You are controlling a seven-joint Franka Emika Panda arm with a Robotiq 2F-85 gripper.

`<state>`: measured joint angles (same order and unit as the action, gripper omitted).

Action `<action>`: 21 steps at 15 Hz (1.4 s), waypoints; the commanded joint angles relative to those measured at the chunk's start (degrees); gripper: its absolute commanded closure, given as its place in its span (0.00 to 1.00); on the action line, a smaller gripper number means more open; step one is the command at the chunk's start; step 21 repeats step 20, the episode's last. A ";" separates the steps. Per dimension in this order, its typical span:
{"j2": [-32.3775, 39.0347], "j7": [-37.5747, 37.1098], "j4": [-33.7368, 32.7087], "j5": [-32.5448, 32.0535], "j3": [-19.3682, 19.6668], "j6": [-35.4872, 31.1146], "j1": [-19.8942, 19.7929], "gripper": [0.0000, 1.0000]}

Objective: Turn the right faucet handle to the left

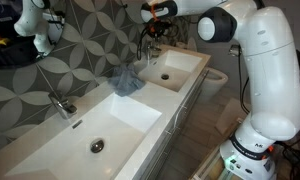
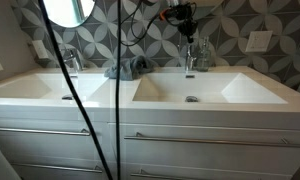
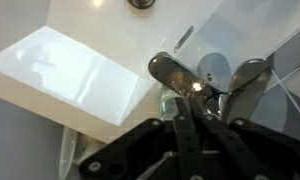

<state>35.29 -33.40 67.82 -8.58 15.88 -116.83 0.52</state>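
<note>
The right faucet handle [image 3: 174, 72] is a short shiny chrome lever on a slim chrome tap at the back of the smaller white basin [image 1: 180, 66]. It shows in both exterior views [image 1: 152, 40] [image 2: 189, 45]. My gripper [image 3: 188, 102] hangs just above it, also seen in both exterior views [image 1: 152, 26] [image 2: 186, 30]. In the wrist view the two fingers lie close together, shut with nothing between them, and their tips point at the lever's near end. I cannot tell whether they touch it.
The long wide basin [image 1: 50, 150] has its own chrome tap [image 1: 60, 103], seen too in an exterior view [image 2: 72, 60]. A blue cloth [image 1: 127, 83] lies on the counter between the basins. A patterned tiled wall stands right behind the taps. Cables hang in front [image 2: 115, 90].
</note>
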 commanded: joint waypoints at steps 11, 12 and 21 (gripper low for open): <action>-33.89 34.14 34.90 6.98 -11.57 4.91 -1.40 0.00; -35.66 36.92 36.84 8.14 -11.86 5.99 -1.38 0.00; -38.81 44.61 40.41 10.50 -12.06 7.48 -1.07 0.00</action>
